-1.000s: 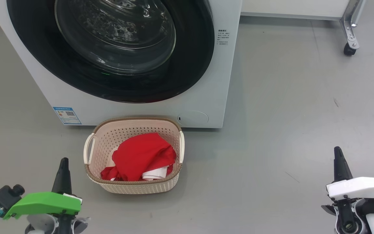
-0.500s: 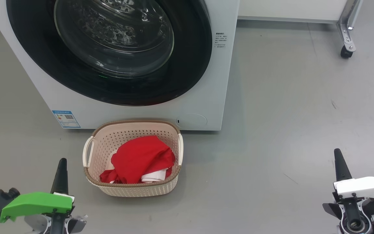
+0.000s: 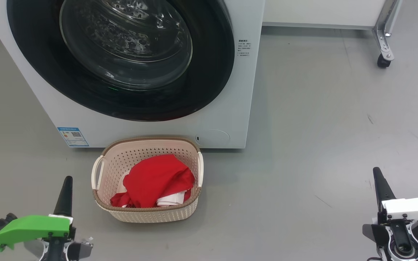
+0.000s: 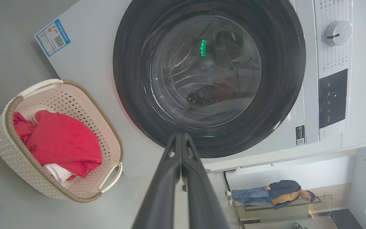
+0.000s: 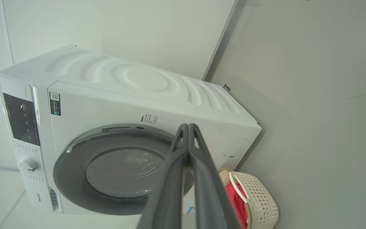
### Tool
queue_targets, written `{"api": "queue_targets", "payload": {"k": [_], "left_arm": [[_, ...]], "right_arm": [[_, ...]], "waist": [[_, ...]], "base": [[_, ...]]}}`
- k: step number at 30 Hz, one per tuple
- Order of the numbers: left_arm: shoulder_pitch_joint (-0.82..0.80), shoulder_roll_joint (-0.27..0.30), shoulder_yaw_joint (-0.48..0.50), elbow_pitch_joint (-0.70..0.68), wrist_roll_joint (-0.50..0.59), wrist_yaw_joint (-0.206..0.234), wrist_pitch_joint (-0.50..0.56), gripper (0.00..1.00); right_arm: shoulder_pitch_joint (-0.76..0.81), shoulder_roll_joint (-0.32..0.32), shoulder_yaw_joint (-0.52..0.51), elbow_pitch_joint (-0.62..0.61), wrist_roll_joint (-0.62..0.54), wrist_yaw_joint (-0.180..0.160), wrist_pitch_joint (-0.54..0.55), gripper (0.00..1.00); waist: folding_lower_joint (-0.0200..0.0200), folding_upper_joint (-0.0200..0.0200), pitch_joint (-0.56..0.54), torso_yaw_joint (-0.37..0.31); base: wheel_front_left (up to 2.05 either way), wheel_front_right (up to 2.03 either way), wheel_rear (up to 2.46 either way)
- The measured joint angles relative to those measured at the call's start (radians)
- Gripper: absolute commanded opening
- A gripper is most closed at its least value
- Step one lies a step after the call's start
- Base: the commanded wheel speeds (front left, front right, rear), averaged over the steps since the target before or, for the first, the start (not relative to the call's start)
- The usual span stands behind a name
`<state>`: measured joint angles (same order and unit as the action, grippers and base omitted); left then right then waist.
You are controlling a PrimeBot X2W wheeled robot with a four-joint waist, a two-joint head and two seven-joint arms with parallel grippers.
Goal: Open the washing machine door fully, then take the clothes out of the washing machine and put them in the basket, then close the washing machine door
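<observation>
Bright, even indoor light; a soft shadow lies under the basket [image 3: 151,215]; reflections gleam on the washing machine door [image 3: 129,47] glass; wrist views bend lines near frame edges; focus sharp.

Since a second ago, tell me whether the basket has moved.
No. The basket sits as before against the blue label and round cap on the washing machine; the whole head view slid, so the camera moved.

The left hand [image 3: 66,180] is at the lower left of the head view, its two dark fingers [image 4: 167,181] pressed together and pointing up, with a green cover [image 3: 31,226] across the wrist. The right hand [image 3: 376,171] is at the lower right under a white cover [image 3: 410,206], its fingers likewise together at the tips. Both hands hold nothing and are well apart.
</observation>
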<state>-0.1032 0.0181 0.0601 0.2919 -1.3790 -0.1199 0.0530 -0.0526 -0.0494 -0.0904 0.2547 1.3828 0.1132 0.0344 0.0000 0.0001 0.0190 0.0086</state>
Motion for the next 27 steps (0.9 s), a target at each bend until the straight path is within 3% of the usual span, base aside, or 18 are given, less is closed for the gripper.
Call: {"api": "queue_targets", "payload": {"k": [17, 27], "left_arm": [[0.001, 0.004, 0.024, -0.010, -0.208, 0.000, 0.060, 0.00], [0.001, 0.005, 0.026, -0.011, -0.216, 0.000, 0.060, 0.00]], "right_arm": [[-0.002, 0.001, -0.027, 0.017, 0.218, 0.008, 0.058, 0.00], [-0.006, 0.001, -0.030, 0.019, 0.228, 0.009, 0.062, 0.00]], "waist": [[0.0000, 0.0000, -0.016, -0.008], [0.0000, 0.0000, -0.016, -0.009]], "base": [[0.00, 0.00, 0.00], [0.00, 0.00, 0.00]]}}
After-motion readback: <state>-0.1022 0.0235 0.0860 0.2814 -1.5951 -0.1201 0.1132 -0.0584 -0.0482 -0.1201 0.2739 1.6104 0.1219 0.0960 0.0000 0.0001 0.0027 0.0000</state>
